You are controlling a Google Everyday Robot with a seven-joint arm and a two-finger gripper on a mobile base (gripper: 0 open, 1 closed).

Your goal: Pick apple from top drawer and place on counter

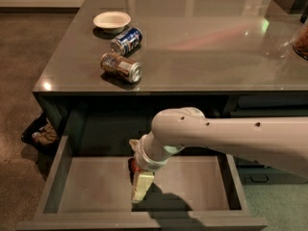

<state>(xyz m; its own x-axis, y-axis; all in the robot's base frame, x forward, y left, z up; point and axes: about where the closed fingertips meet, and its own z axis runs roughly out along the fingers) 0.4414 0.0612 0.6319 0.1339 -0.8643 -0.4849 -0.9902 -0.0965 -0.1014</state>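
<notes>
The pale arm (240, 137) extends from the right, level and just below the front edge of the surface (202, 57). At its rounded joint it bends sharply and points down into the open top drawer (86, 186). The tool (139, 189) hangs low over the drawer floor, left of centre, tilted a little leftward. Only a red sliver of the apple (132, 166) shows, inside the drawer against the tool's upper left side. Whether the tool is clenched on it cannot be told. A blue can (126, 40), a brownish can (121, 67) and a white bowl (111, 19) sit on the surface.
</notes>
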